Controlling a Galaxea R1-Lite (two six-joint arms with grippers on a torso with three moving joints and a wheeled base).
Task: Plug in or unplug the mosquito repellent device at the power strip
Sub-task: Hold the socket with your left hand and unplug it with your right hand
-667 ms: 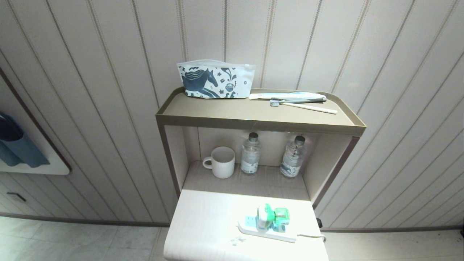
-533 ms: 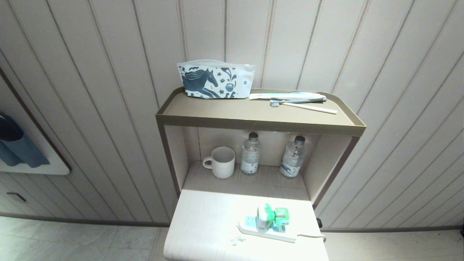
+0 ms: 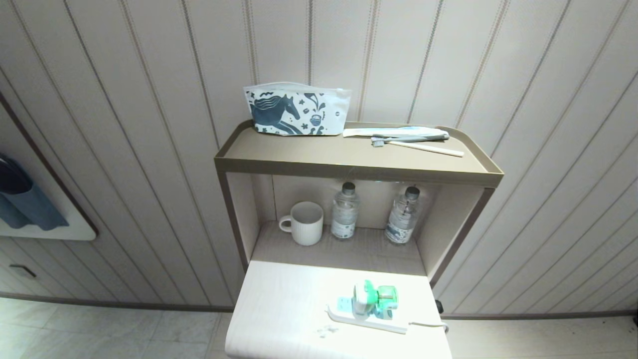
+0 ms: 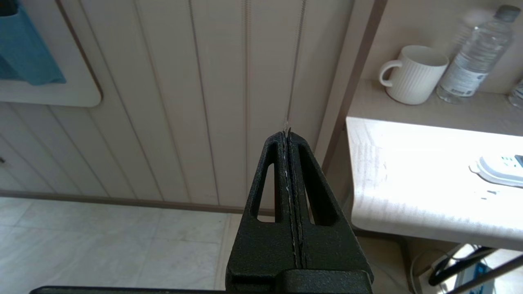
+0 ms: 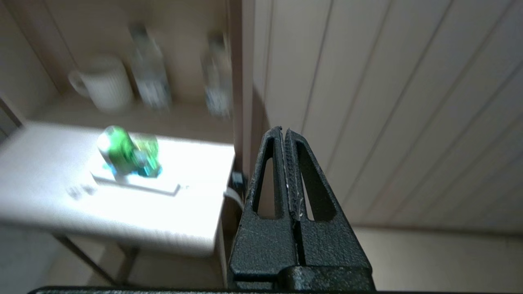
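Observation:
The white and green mosquito repellent device [image 3: 373, 298] sits plugged into the white power strip [image 3: 366, 321] on the pale table [image 3: 279, 309] below the shelf; the right wrist view shows the device [image 5: 126, 152] on the strip [image 5: 139, 184] too. Neither arm appears in the head view. My right gripper [image 5: 283, 130] is shut and empty, off the table's right side, short of the device. My left gripper [image 4: 287, 131] is shut and empty, off the table's left edge, facing the panelled wall. One end of the strip [image 4: 498, 168] shows in the left wrist view.
A white mug [image 3: 304, 223] and two clear water bottles [image 3: 344, 211] [image 3: 402, 216] stand in the open niche behind the table. On the shelf top [image 3: 349, 159] lie a horse-print pouch [image 3: 294, 109] and toothbrushes [image 3: 413, 141]. The strip's cord [image 3: 428, 325] runs off the table's right edge.

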